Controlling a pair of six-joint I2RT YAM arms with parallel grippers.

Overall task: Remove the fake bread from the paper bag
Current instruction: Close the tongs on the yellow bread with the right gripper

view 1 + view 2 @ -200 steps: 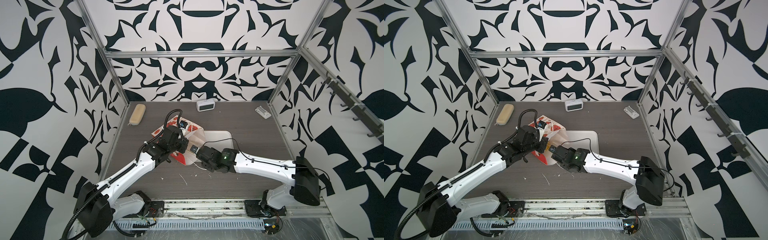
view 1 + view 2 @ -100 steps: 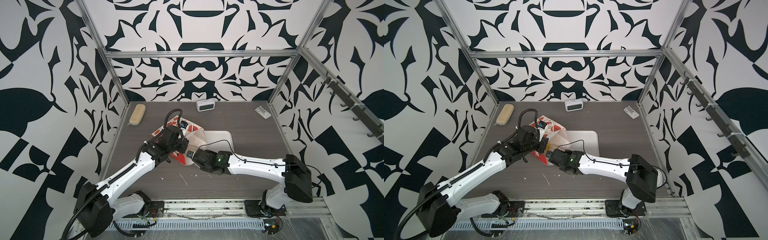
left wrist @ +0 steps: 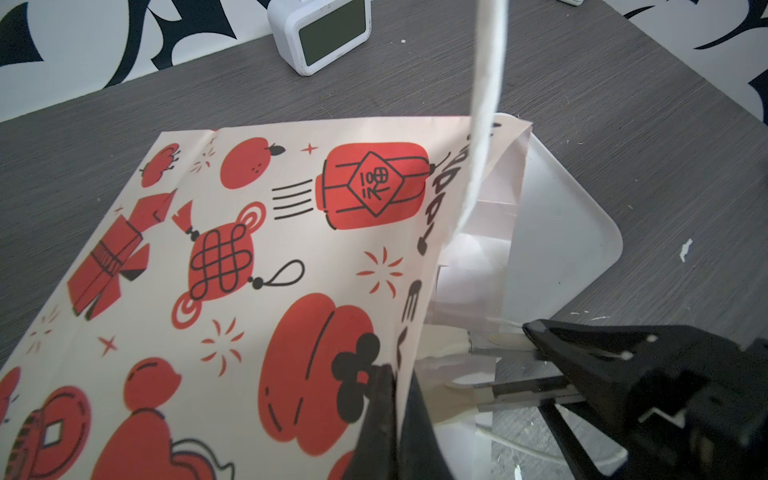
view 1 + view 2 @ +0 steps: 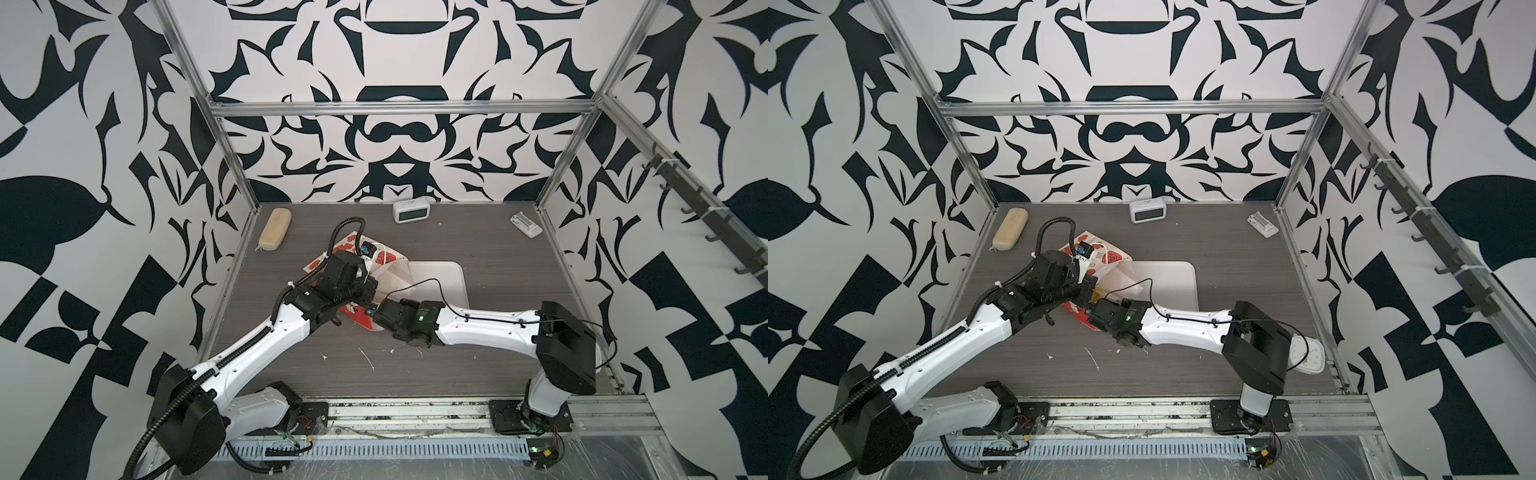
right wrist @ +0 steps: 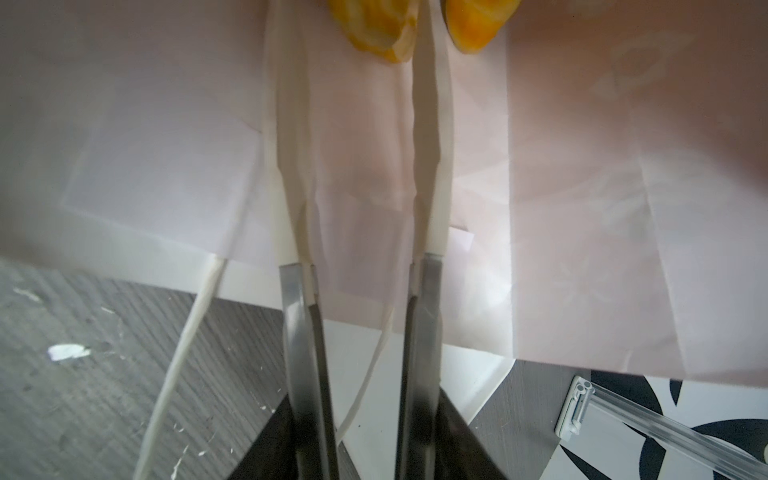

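The red-and-white paper bag [image 4: 349,246] [image 4: 1105,257] [image 3: 249,232] lies on its side, mouth toward the white tray [image 4: 451,286] [image 3: 573,232]. My left gripper [image 3: 392,399] [image 4: 371,286] is shut on the rim of the bag's upper wall and holds the mouth up. My right gripper [image 5: 359,45] reaches into the mouth with its jaws a little apart and nothing clamped. Its fingers [image 3: 492,353] show entering the bag. Two glossy yellow pieces of fake bread [image 5: 376,31] [image 5: 478,23] lie deep inside, one just ahead between the fingertips. A white cord handle [image 3: 486,104] hangs loose.
A white digital clock [image 4: 410,211] stands at the back wall. A tan oblong case [image 4: 274,229] lies at the back left and a small white part [image 4: 526,224] at the back right. A white analog clock [image 4: 1306,353] sits behind the right arm. Paper scraps [image 4: 368,359] dot the front.
My right arm has swung left and pushed its gripper further into the bag's mouth. The left gripper has kept its hold on the rim without moving.
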